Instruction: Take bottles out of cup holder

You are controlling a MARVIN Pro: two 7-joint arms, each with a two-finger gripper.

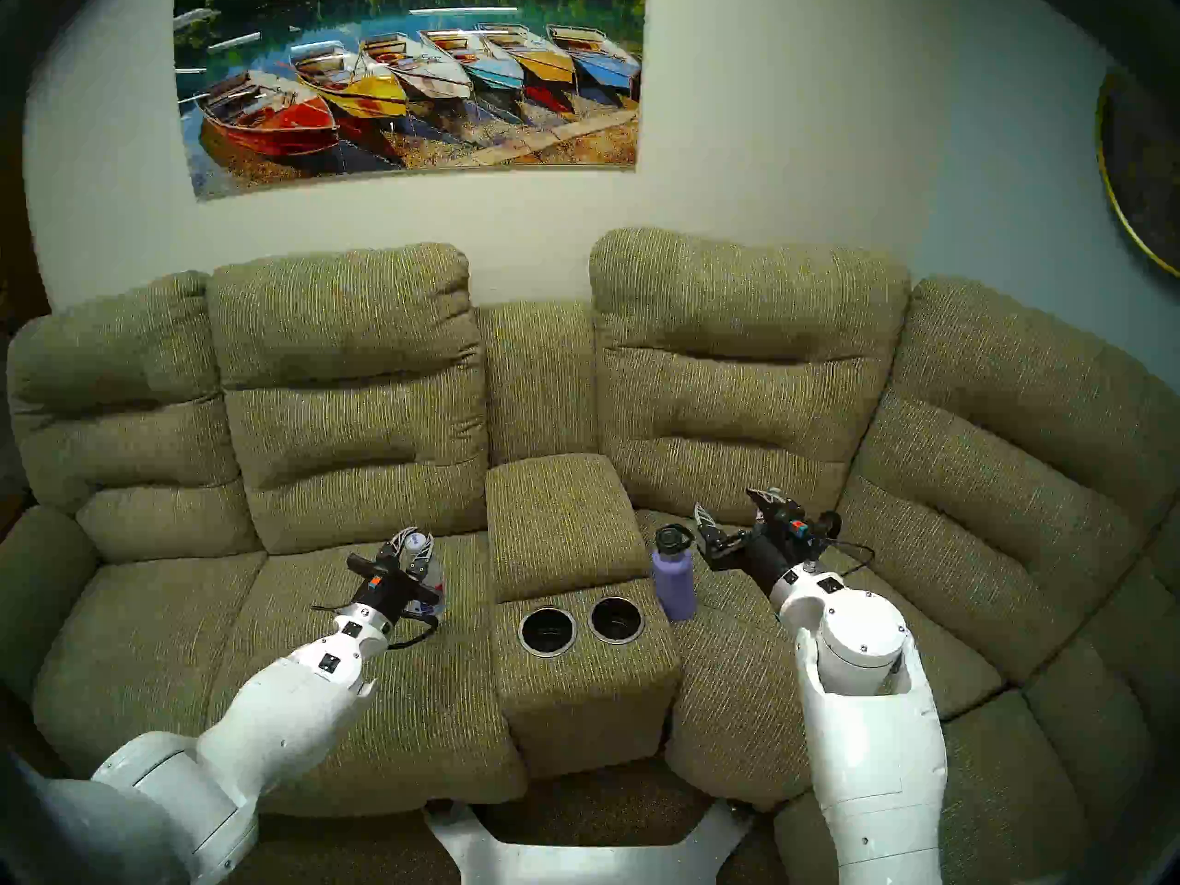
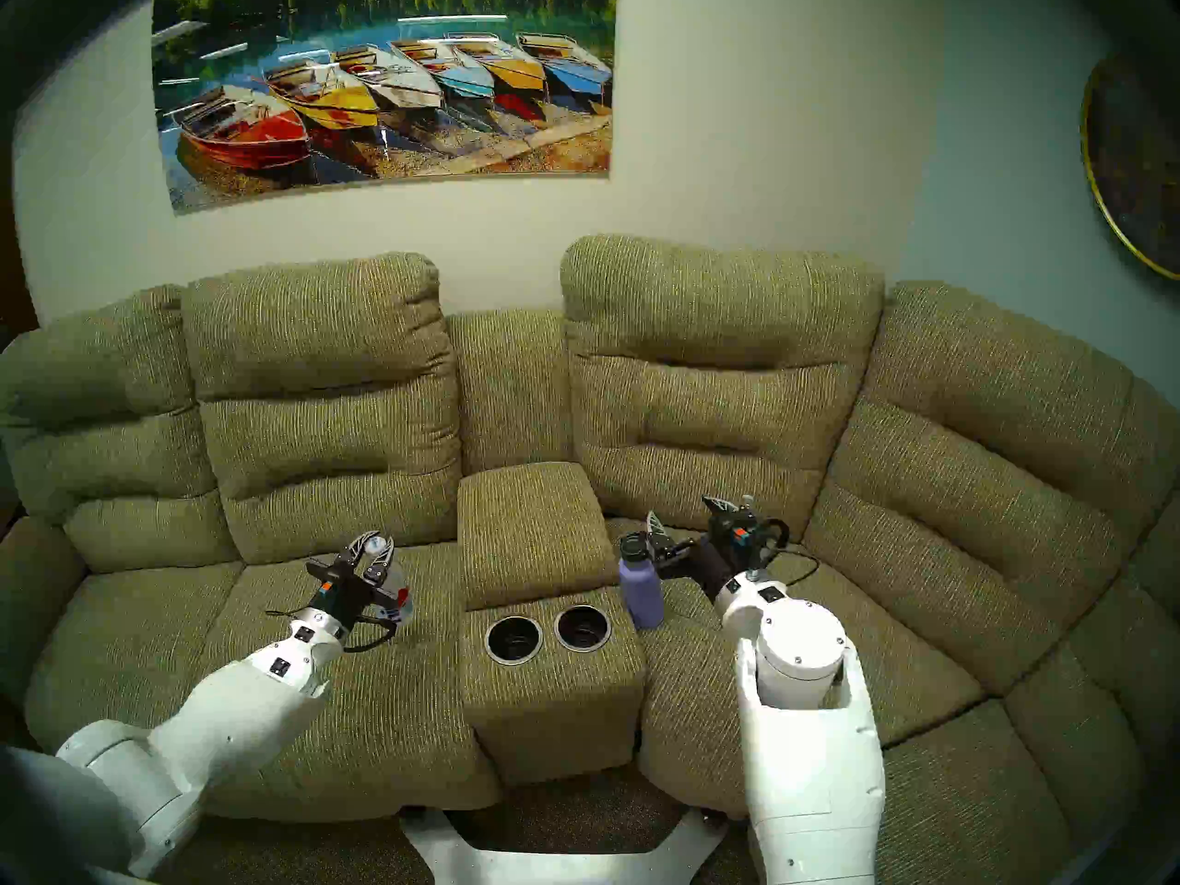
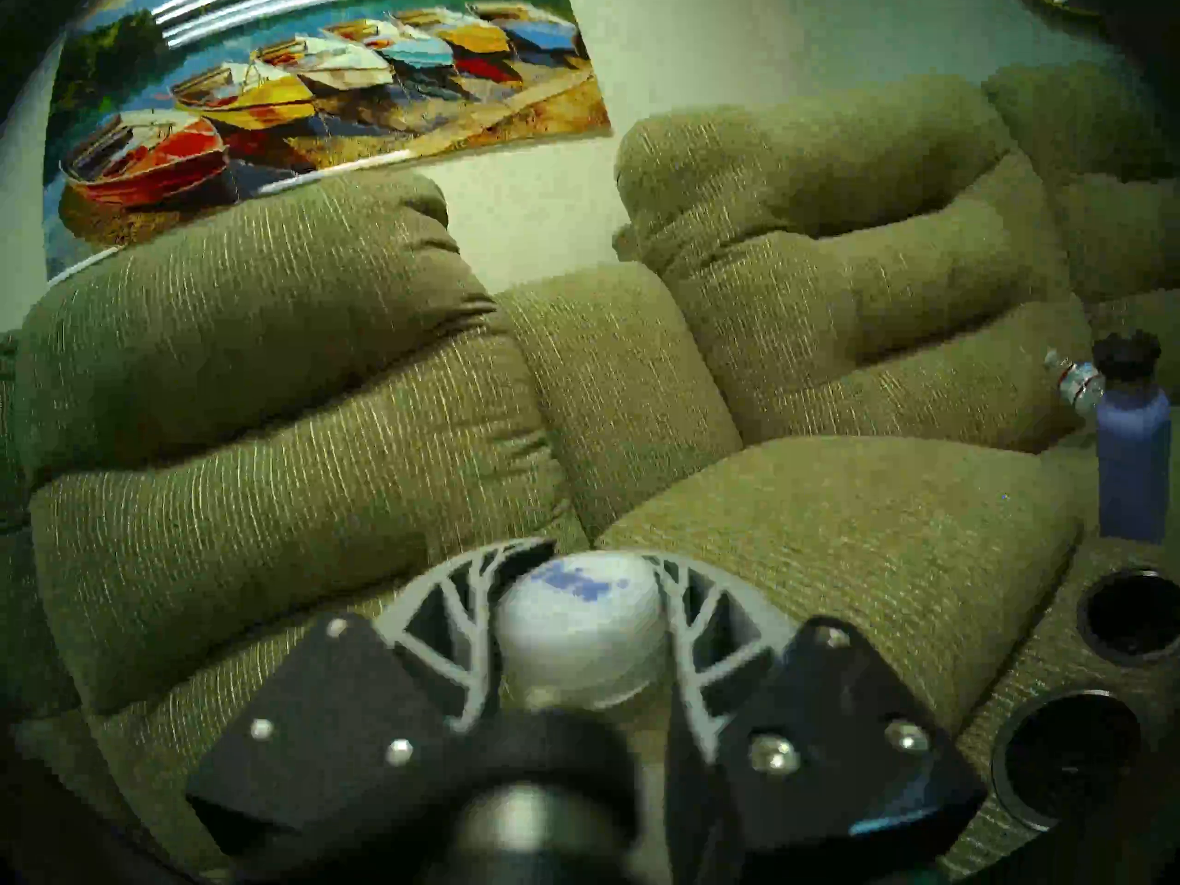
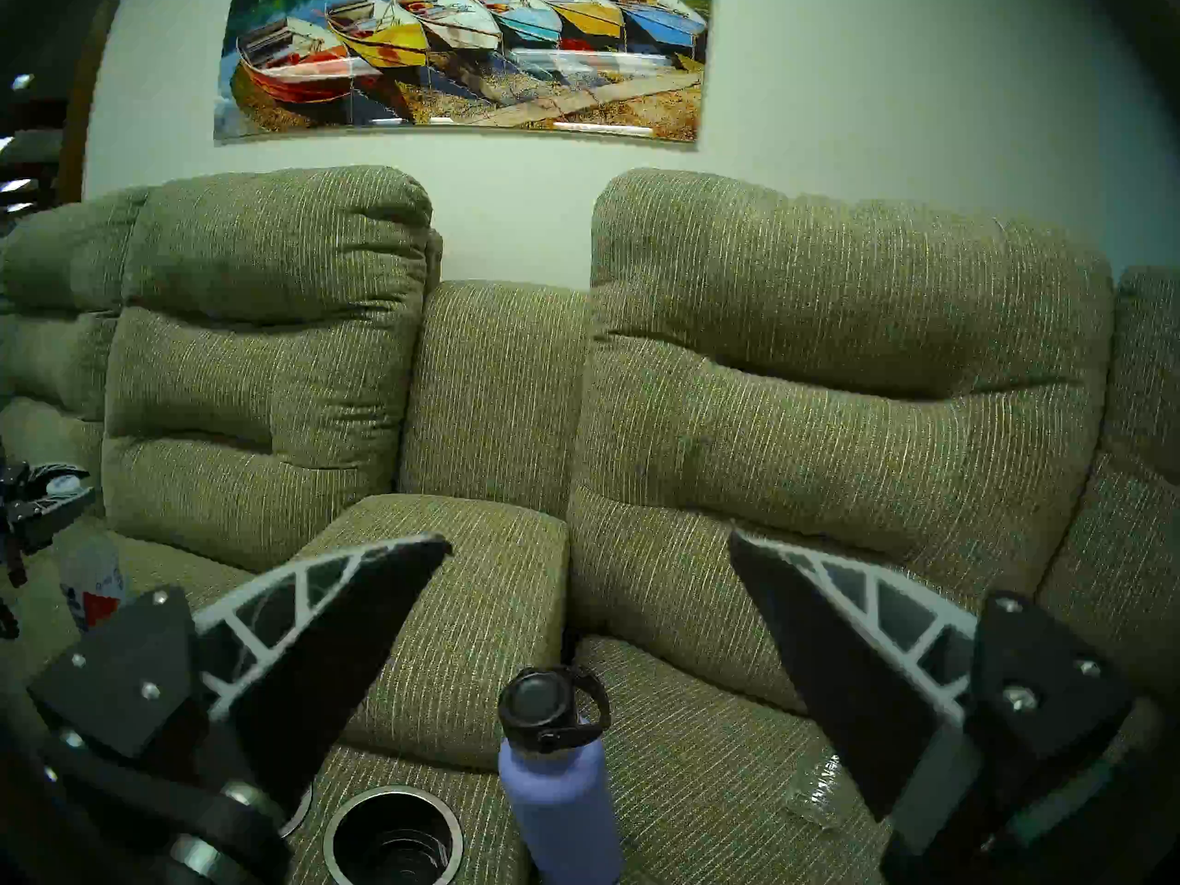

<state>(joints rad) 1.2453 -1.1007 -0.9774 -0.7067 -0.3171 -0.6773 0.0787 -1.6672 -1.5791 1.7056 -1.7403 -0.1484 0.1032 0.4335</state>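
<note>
Both wells of the cup holder (image 1: 580, 620) sit empty, because the left tool (image 1: 414, 547) grips one bottle (image 1: 433, 582) by its neck over the left seat, while the right tool (image 1: 734, 505) hangs open near a lavender flask (image 1: 673, 583).

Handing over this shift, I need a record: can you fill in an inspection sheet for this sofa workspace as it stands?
Surface: olive sofa, console between the seats.
Job's things: cup holder, both wells empty; labelled bottle held over the left seat; second bottle lying on the right seat.
Clutter: lavender flask upright beside the console.
Grippers: left gripper shut on the labelled bottle near its cap; right gripper open, empty.
Cables: black cable looping at each wrist.
Surroundings: boat picture on the wall; dark yellow-rimmed disc at right.
</note>
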